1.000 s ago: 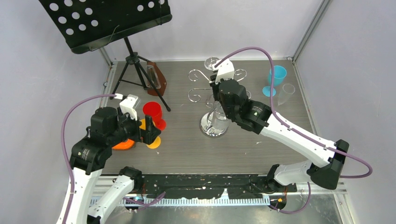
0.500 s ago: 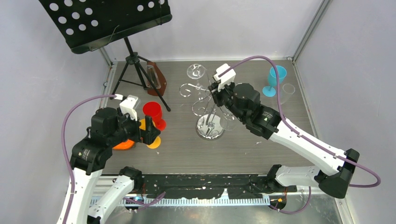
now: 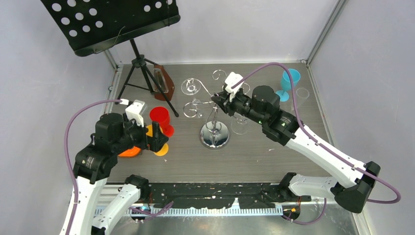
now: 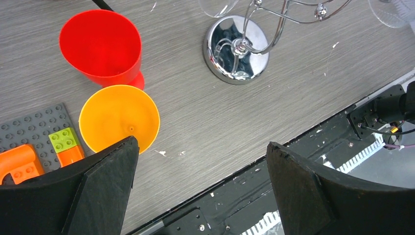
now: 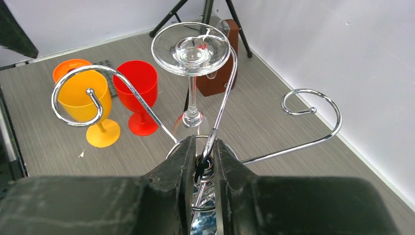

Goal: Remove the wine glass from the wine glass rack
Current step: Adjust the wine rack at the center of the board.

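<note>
The chrome wine glass rack (image 3: 214, 134) stands mid-table, its mirror base also in the left wrist view (image 4: 236, 49). A clear wine glass (image 3: 190, 87) hangs upside down from a scroll arm on the rack's far-left side, foot up (image 5: 191, 49). My right gripper (image 3: 219, 100) is shut on the rack's wire at the hub on top of the post (image 5: 203, 147). A curled arm tip (image 5: 89, 91) sticks out to the left of it. My left gripper (image 3: 156, 137) hovers open over the left side of the table, holding nothing.
A black music stand (image 3: 112, 22) on a tripod and a brown holder (image 3: 164, 81) are at the back left. Red cup (image 3: 160, 117), orange cup (image 4: 119, 117) and a grey brick plate (image 4: 34, 127) sit by the left gripper. Blue cup (image 3: 288, 81) and a clear glass (image 3: 301, 95) stand at the back right.
The right gripper has carried the rack's top leftward and the whole rack with its hanging glass has slid left across the table. Its jaws have narrowed slightly. The left arm has stayed still.
</note>
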